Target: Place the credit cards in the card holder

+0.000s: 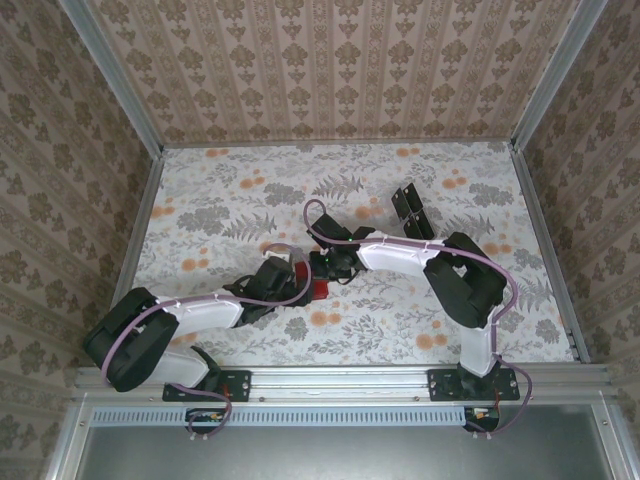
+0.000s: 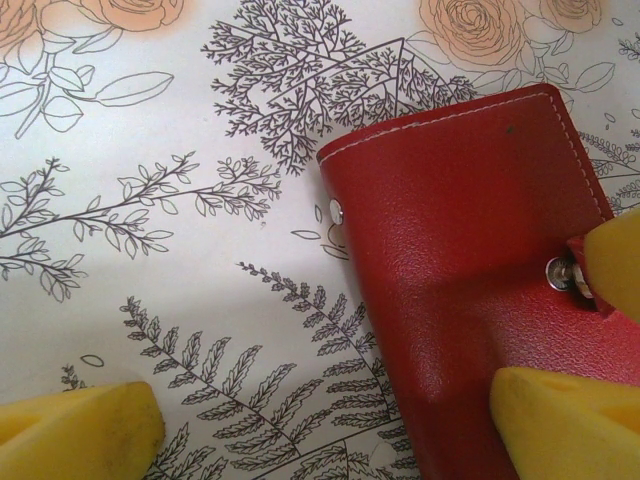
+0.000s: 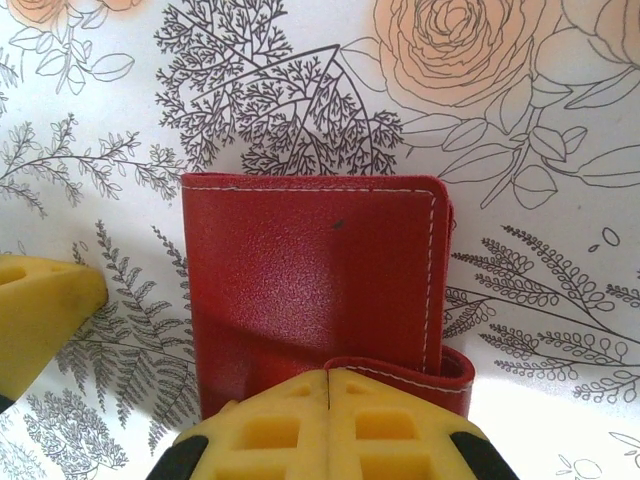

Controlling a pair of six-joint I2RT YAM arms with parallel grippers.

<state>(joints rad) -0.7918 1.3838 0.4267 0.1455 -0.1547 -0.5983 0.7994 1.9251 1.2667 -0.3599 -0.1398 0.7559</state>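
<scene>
Item: card holder [image 3: 310, 280] – red, stitched along the edge, folded shut with its outer face up, lying flat on the floral table [image 1: 240, 190] near the middle, where the two arms meet. Its clasp tab [image 3: 400, 372] curls up off one edge and carries a metal snap [image 2: 560, 272]. Right gripper [image 3: 328, 405]: yellow pads pressed together with no gap, pinched on the clasp tab at the holder's near edge; from the left wrist view one of its fingertips [image 2: 618, 262] sits right against the snap. Left gripper [image 2: 315, 430]: jaws wide apart, holding nothing – one fingertip [image 2: 560, 420] over the holder's red face, the other over bare cloth beside it. Whether that fingertip touches the leather cannot be told. Credit cards [image 1: 412, 208]: none can be made out; a black rack with compartments stands on the table toward the far right, well apart from the holder and from both grippers.
</scene>
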